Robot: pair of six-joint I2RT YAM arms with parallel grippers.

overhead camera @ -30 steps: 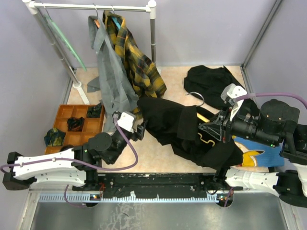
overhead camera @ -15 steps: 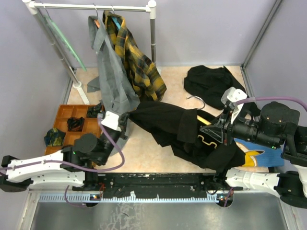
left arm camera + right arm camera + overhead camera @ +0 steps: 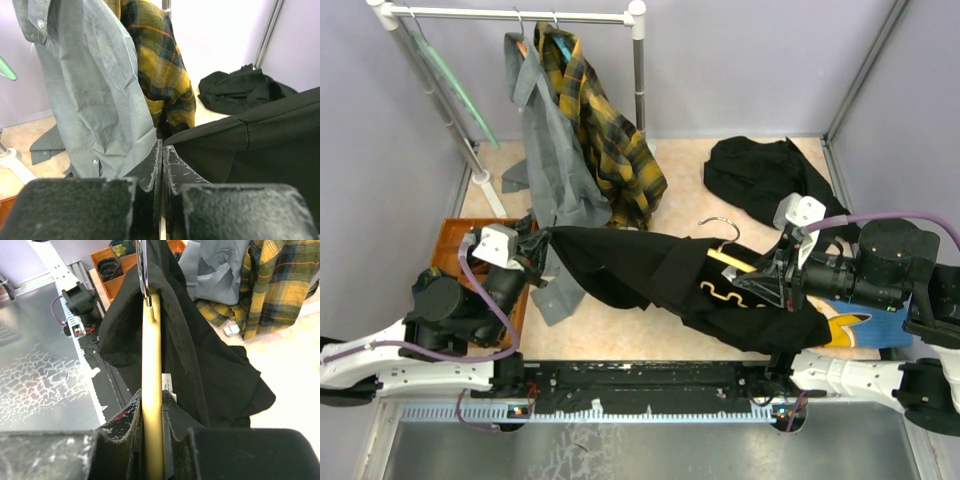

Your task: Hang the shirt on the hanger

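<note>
The black shirt (image 3: 640,265) hangs stretched between my two grippers, high over the floor. My left gripper (image 3: 538,243) is shut on its left edge; in the left wrist view the fingertips (image 3: 159,150) are pressed together at the cloth's corner (image 3: 240,145). The yellow hanger (image 3: 725,260), silver hook (image 3: 720,226) pointing away, is held in my right gripper (image 3: 742,281). In the right wrist view the yellow bar (image 3: 151,355) runs up from between the shut fingers (image 3: 131,412). The shirt (image 3: 210,355) drapes along the bar's right side, its white label (image 3: 167,384) showing.
A clothes rack (image 3: 520,14) at the back carries a grey shirt (image 3: 555,150), a yellow-and-black plaid shirt (image 3: 605,120) and a pale green hanger (image 3: 460,90). Another black garment (image 3: 760,175) lies back right. An orange tray (image 3: 455,240) sits left; a blue cloth (image 3: 855,325) lies right.
My left gripper closed on the shirt's edge and drew it leftward, pulling the cloth out long. The right gripper kept its hold on the hanger and shifted slightly.
</note>
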